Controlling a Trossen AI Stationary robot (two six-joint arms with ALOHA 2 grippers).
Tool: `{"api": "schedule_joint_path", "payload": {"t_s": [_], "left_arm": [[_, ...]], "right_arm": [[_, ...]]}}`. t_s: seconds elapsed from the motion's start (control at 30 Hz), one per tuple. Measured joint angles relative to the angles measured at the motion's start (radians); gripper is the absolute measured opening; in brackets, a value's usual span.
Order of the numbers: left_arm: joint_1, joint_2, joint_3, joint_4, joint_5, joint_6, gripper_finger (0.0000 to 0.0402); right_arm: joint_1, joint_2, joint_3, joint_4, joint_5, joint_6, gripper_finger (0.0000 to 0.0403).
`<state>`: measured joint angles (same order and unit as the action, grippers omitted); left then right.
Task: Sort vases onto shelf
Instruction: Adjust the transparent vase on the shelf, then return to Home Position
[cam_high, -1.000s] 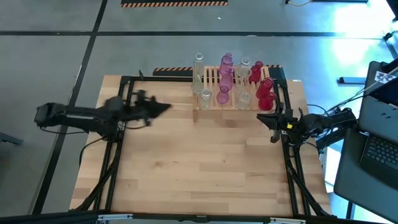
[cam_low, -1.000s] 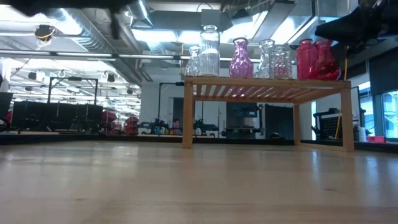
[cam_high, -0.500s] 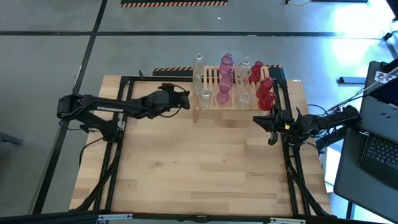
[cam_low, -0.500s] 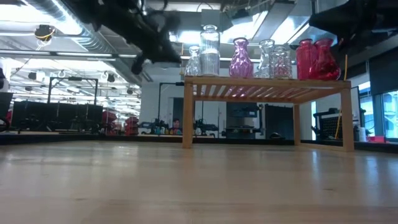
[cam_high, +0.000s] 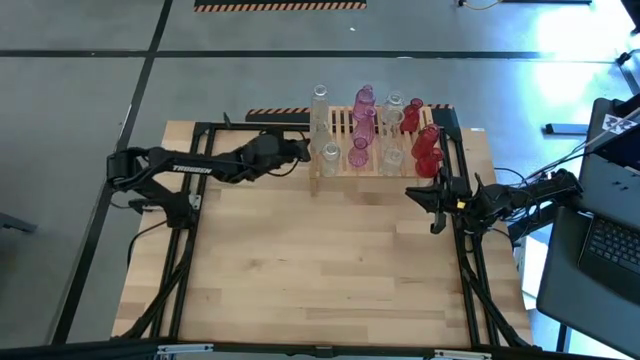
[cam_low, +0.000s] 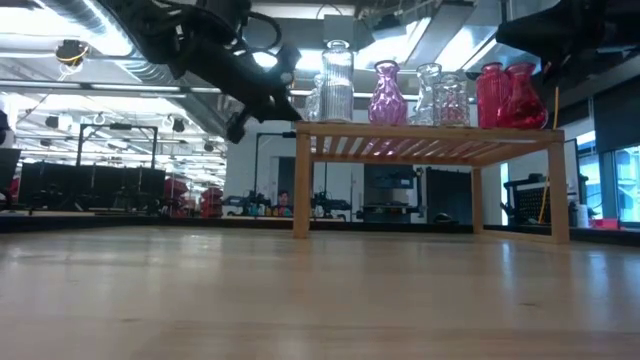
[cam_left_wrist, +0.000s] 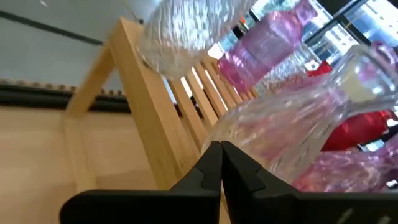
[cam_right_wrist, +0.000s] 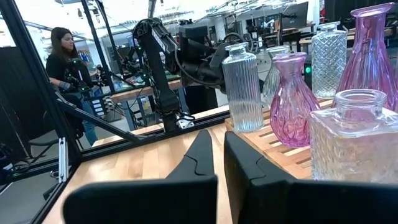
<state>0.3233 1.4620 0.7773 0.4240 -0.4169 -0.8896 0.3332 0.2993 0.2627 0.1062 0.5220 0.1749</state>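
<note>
The shelf (cam_high: 342, 124) stands at the table's far edge, right of centre, on its legs (cam_low: 301, 185). Several vases stand upright on its slats: clear ones (cam_high: 330, 153) at the left, pink ones (cam_high: 358, 152) in the middle, red ones (cam_high: 427, 152) at the right. My left gripper (cam_high: 304, 152) is shut at the shelf's left end, level with its top (cam_low: 292, 113). In the left wrist view its tips (cam_left_wrist: 221, 148) point at a clear vase (cam_left_wrist: 298, 121). My right gripper (cam_high: 431, 197) is shut and holds nothing, near the table's right edge in front of the shelf. My left gripper comes almost level from the table's left side, its shut fingertips (cam_left_wrist: 211, 155) right at the shelf's left edge (cam_left_wrist: 155, 130), before the clear vase. Whether they touch the shelf or the vase, I cannot tell.
Black frame rails (cam_high: 200, 190) run along the table's left and right sides. Bare plank tabletop (cam_high: 320, 260) stretches in front of the shelf. A laptop (cam_high: 605, 240) sits off the right side. A person (cam_right_wrist: 62, 62) stands beyond the table in the right wrist view.
My left gripper has swung from over the table's left edge toward the right and the far edge. It has sunk and levelled out, reaching the shelf's left end, and stays shut. The vases and the shelf have not moved.
</note>
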Motion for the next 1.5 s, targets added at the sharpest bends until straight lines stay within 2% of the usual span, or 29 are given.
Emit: {"api": "schedule_joint_path", "payload": {"t_s": [0.2,0.43,0.6,0.7,0.9,1.03,1.17,1.33,1.5], "left_arm": [[-0.011,0.037,0.011,0.005,0.037,-0.017,0.0000],[-0.038,-0.026,0.011,-0.121,-0.111,0.033,0.0000],[-0.069,-0.115,0.011,-0.249,-0.122,0.078,0.0000],[-0.114,-0.199,0.011,-0.293,-0.084,0.137,0.0000],[-0.252,-0.354,-0.068,-0.243,0.071,0.242,0.0000],[-0.353,-0.491,-0.192,-0.235,0.011,0.223,0.0000],[-0.412,-0.681,-0.348,-0.147,-0.063,0.211,0.0000],[-0.430,-0.904,-0.497,-0.085,-0.062,0.222,0.0000],[-0.430,-1.057,-0.598,-0.085,-0.066,0.215,0.0000]], "right_arm": [[0.000,0.000,0.000,-0.002,0.000,-0.001,0.0000],[0.000,0.000,0.000,0.001,-0.043,0.000,0.0000],[0.001,0.000,0.000,-0.002,-0.069,-0.006,0.0000],[0.001,-0.009,0.000,0.000,-0.071,-0.037,0.0000],[0.001,-0.010,-0.022,0.000,-0.071,-0.085,0.0000],[0.001,-0.045,-0.042,-0.004,-0.071,-0.104,0.0000],[0.001,-0.138,-0.043,-0.024,-0.071,-0.154,0.0000],[0.001,-0.285,-0.043,-0.157,-0.066,-0.172,0.0000],[0.000,-0.295,-0.041,-0.222,-0.042,-0.188,0.0000]]}}
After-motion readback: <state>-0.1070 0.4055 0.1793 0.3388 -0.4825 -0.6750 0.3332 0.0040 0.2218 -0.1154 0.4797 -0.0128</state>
